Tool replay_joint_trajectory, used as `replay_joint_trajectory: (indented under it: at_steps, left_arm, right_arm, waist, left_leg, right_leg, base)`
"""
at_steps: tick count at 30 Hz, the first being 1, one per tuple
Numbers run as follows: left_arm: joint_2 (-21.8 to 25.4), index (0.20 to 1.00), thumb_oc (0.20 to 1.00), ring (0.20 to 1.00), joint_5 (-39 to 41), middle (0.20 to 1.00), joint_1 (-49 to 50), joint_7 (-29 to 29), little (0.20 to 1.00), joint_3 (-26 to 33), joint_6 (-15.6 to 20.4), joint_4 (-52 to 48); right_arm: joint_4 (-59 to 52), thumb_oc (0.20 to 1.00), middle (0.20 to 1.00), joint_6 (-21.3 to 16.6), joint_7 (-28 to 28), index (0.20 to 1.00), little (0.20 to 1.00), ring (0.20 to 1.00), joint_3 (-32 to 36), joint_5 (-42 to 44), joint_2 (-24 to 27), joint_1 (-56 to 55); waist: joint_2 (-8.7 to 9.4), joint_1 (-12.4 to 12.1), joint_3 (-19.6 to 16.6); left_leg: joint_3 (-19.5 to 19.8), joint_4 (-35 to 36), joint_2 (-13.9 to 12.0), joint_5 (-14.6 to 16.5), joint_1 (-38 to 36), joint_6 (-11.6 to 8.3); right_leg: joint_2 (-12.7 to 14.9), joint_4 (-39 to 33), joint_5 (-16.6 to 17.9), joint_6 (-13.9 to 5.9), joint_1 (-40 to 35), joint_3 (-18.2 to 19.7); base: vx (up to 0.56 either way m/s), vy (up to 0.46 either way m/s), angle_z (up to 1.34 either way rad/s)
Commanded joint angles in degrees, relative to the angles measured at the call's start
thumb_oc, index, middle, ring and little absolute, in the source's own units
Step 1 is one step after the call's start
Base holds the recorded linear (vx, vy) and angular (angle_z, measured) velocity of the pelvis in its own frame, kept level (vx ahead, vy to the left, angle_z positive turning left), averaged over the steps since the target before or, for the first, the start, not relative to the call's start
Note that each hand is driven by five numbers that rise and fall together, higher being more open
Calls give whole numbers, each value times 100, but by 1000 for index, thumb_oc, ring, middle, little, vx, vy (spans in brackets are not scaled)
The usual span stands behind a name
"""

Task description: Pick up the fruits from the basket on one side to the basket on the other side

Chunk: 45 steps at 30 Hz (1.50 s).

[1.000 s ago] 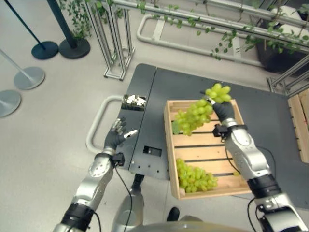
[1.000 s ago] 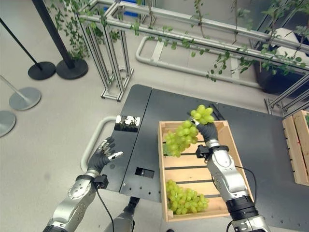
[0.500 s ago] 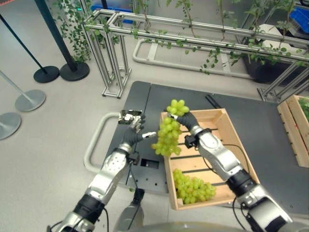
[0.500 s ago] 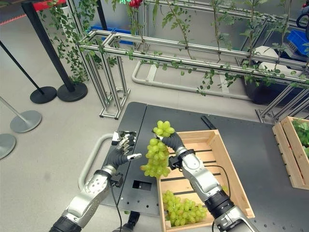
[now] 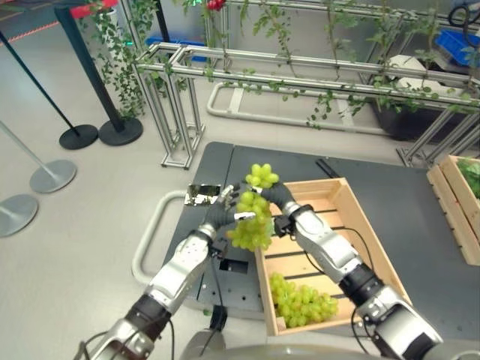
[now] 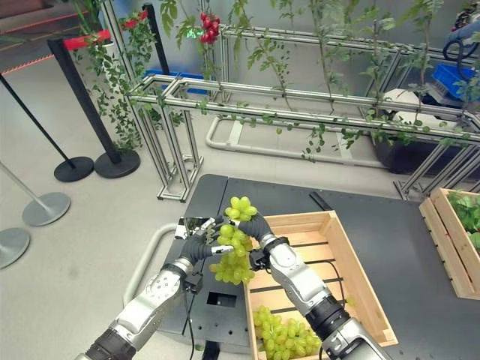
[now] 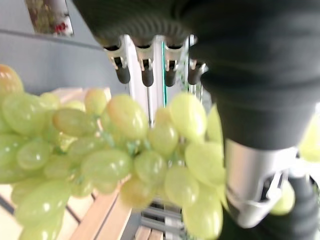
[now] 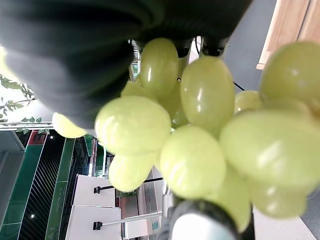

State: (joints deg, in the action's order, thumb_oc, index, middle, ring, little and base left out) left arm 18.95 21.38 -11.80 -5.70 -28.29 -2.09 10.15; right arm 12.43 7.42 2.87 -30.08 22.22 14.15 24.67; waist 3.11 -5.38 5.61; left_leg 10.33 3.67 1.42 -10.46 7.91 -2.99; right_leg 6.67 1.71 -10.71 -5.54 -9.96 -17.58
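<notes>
Here, grape bunch [image 5: 251,221] hanging from clenched right robot hand [image 5: 274,199] — left robot hand [image 5: 220,214] alongside, fingers straight.

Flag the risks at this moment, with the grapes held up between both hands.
1. The hanging bunch of green grapes, gripped near its top by the right hand, dangles past the slatted wooden crate's edge; loose grapes could fall onto the dark grey platform.
2. The left hand stands open beside the bunch, so a handover may crush fruit.

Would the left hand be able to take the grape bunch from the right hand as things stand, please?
Probably yes: the left hand is open right beside the grape bunch hanging from the right hand, nothing between them.
</notes>
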Motion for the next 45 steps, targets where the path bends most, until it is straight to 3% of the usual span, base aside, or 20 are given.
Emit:
replay_joint_trajectory:
  at_steps: [1,10,15,22,23,24,31,32,33,34,35,36,37,38,45]
  left_arm:
    - [-201,1000,1000,1000,135,1000,-681,-52,1000,-170,123,575]
    - [-59,1000,1000,1000,-306,1000,-1205,211,1000,-510,46,1016]
    - [-364,1000,1000,1000,93,1000,-1246,-375,1000,-217,205,990]
    - [-558,1000,1000,1000,223,1000,-1341,-758,1000,-125,313,830]
    - [-583,398,398,398,241,398,-1354,-795,398,-111,328,834]
    - [-653,200,200,200,472,200,-1350,-904,200,-77,419,802]
    - [-677,200,200,200,641,200,-1205,-1013,200,79,551,671]
    - [-665,200,200,200,688,200,-1102,-1027,200,176,591,626]
    - [-666,200,200,200,688,200,-1098,-1027,200,175,591,623]
    - [-642,200,200,200,691,200,-1039,-1018,200,230,587,585]
    - [-609,200,200,200,716,200,-952,-1021,200,301,603,535]
    - [-546,200,200,200,742,200,-794,-987,200,454,622,411]
    - [-545,200,200,200,742,200,-789,-987,200,455,619,405]
    - [-524,200,200,200,777,200,-725,-985,200,508,627,358]
    - [-363,200,200,200,939,200,-89,-826,200,1148,682,-205]
  right_arm:
    - [-314,200,200,-321,-223,200,200,200,-252,405,-457,610]
    - [-213,200,200,-241,-483,200,200,200,-609,481,-474,957]
    - [-265,200,200,-305,-331,200,200,200,-671,738,-670,1020]
    - [-341,200,200,-428,-205,200,200,200,-781,901,-870,819]
    - [-349,200,200,-438,-201,200,200,200,-786,915,-879,805]
    - [-376,200,200,-484,-148,200,200,200,-794,996,-896,744]
    - [-493,200,200,-592,-103,200,200,200,-725,1059,-778,477]
    - [-576,548,548,-636,-75,548,548,548,-625,1093,-691,362]
    - [-580,517,517,-634,-74,517,517,517,-627,1093,-688,356]
    - [-614,416,416,-633,-73,416,416,416,-580,1091,-644,291]
    - [-662,504,504,-651,-64,504,504,504,-508,1094,-590,223]
    - [-757,878,878,-669,-79,878,878,878,-365,1018,-467,89]
    - [-761,890,890,-667,-79,890,890,890,-366,1017,-466,83]
    - [-798,1000,1000,-683,-69,1000,1000,1000,-301,999,-423,11]
    - [-1341,1000,1000,-746,-228,1000,1000,1000,288,751,1,-564]
  waist:
    - [9,85,-214]
    - [-38,145,-327]
    - [2,112,-342]
    - [12,120,-339]
    - [13,120,-337]
    - [19,126,-328]
    - [10,155,-300]
    - [2,177,-284]
    - [0,176,-287]
    - [-7,180,-283]
    - [-11,184,-270]
    - [-33,197,-253]
    - [-34,197,-255]
    - [-44,206,-246]
    - [-185,274,-192]
  left_leg:
    - [-112,-185,-327,1108,-563,-130]
    - [-158,-200,-343,1144,-638,-142]
    - [-160,-221,-340,1150,-656,-141]
    - [-157,-209,-340,1145,-680,-132]
    - [-155,-206,-340,1144,-685,-132]
    - [-159,-208,-345,1138,-688,-137]
    - [-167,-189,-360,1131,-710,-148]
    - [-176,-185,-369,1130,-714,-154]
    - [-177,-185,-370,1131,-715,-154]
    - [-179,-176,-377,1128,-722,-157]
    - [-187,-175,-385,1128,-725,-161]
    - [-195,-177,-395,1124,-724,-172]
    - [-195,-177,-395,1124,-725,-172]
    - [-200,-178,-404,1122,-728,-178]
    - [-222,-220,-478,1089,-721,-246]
  right_leg:
    - [400,72,430,-299,458,40]
    - [399,16,447,-297,396,78]
    - [399,5,444,-269,362,85]
    - [401,2,442,-264,331,64]
    - [402,-3,443,-263,325,65]
    - [398,-9,439,-260,323,70]
    - [393,-7,418,-249,309,73]
    - [391,-5,409,-245,312,89]
    - [391,-4,408,-245,313,90]
    - [387,-10,402,-238,309,87]
    - [382,-12,401,-236,313,93]
    - [370,-27,393,-226,304,98]
    - [369,-28,394,-226,302,98]
    - [366,-35,390,-220,297,103]
    - [282,-73,322,-143,284,130]
  base:
    - [5,2,-7]
    - [5,3,-4]
    - [0,0,0]
    - [0,0,0]
    - [0,0,0]
    - [0,0,0]
    - [0,0,0]
    - [0,0,0]
    - [0,0,0]
    - [0,0,0]
    - [-8,-31,-1]
    - [0,0,0]
    - [0,0,0]
    - [0,0,0]
    - [-16,-47,-5]
